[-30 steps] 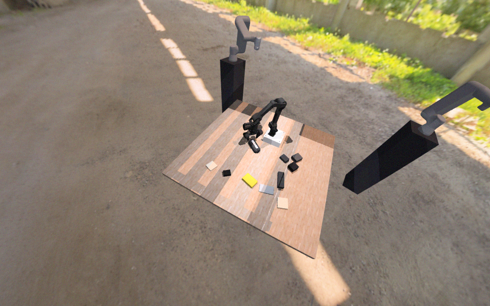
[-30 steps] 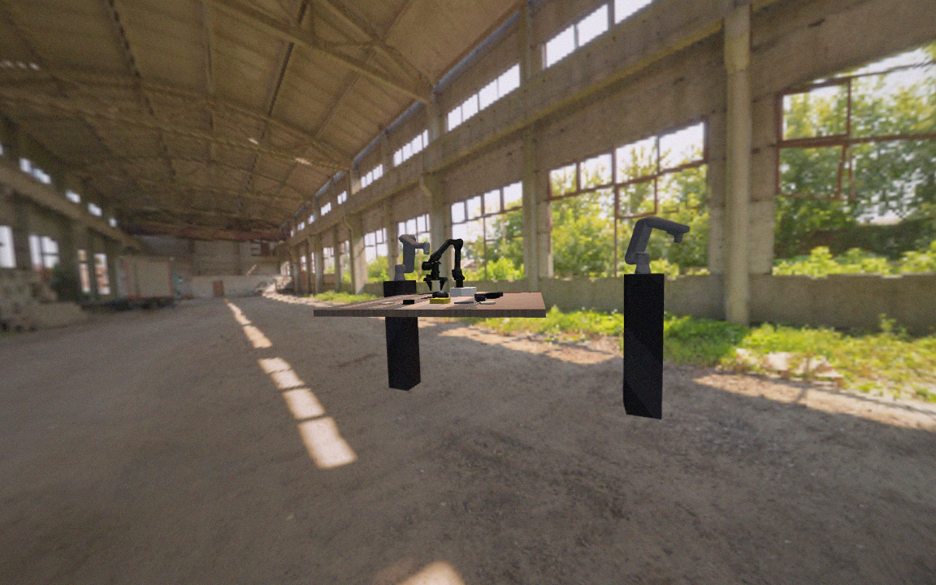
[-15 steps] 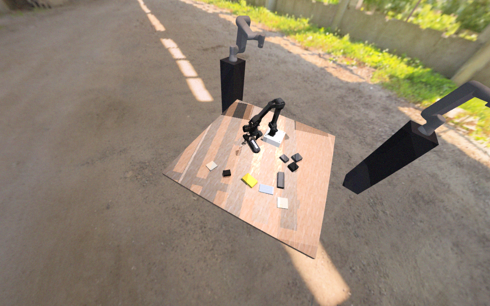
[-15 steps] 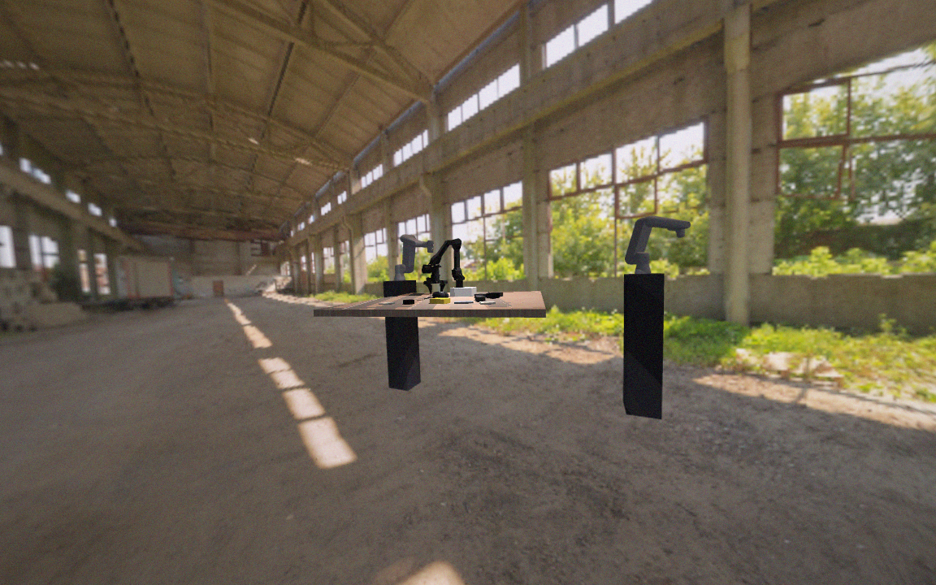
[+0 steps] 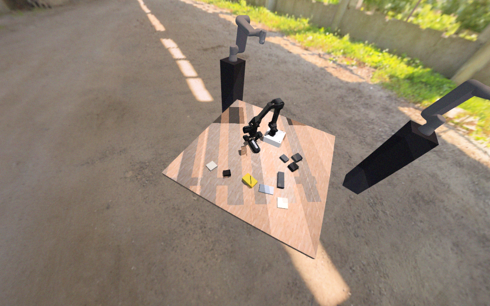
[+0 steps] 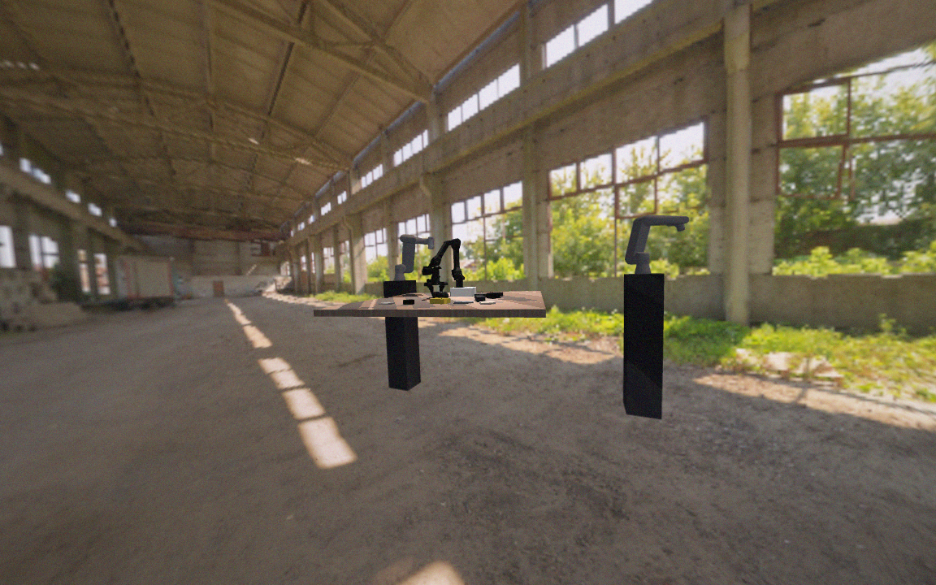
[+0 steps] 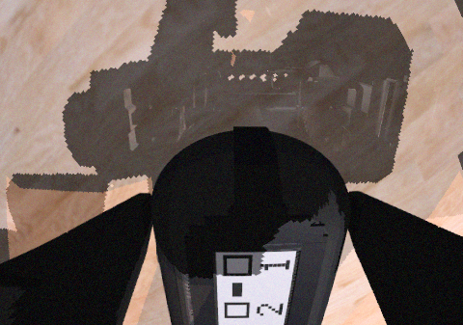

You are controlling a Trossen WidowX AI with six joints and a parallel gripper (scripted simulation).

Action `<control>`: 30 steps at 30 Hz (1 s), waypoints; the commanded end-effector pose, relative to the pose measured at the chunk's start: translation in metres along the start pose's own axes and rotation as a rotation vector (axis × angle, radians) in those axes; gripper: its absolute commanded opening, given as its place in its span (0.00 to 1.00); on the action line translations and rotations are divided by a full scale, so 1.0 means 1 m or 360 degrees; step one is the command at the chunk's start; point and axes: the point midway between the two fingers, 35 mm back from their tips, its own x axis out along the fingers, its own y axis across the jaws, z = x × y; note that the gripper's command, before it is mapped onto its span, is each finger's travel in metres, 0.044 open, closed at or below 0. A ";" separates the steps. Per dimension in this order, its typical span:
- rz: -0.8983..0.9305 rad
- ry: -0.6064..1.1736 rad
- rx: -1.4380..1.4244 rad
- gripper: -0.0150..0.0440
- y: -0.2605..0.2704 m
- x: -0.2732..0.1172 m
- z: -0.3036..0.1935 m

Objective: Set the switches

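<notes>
The dark controller unit (image 5: 254, 148) (image 7: 318, 277) lies upside down on the bench (image 5: 201, 144), its white label (image 7: 282, 286) facing up. In the wrist view, square 1 is empty, under a shadow, and square 2 is empty; a small filled mark stands between them. The rest of the label is outside the wrist view, and the switches are hidden underneath. My gripper (image 5: 252, 140) (image 7: 250, 204) points down over one rounded end of the unit. Its two fingers meet the unit's sides, one on each side, so it is shut on the unit.
The arm's base stands on a white box (image 5: 274, 138) beside the unit. Farther off lie a yellow block (image 5: 248, 179), a black block (image 5: 226, 173), a long dark bar (image 5: 280, 179), a blue-grey plate (image 5: 266, 189), two pale tiles (image 5: 211, 165) (image 5: 282, 203) and several small dark blocks (image 5: 293, 166).
</notes>
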 end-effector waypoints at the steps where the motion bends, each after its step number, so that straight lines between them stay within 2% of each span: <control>1: -0.0002 -0.0005 0.0005 0.81 0.000 0.001 0.000; 30: -0.0002 -0.0004 0.0005 0.82 0.000 -0.014 -0.004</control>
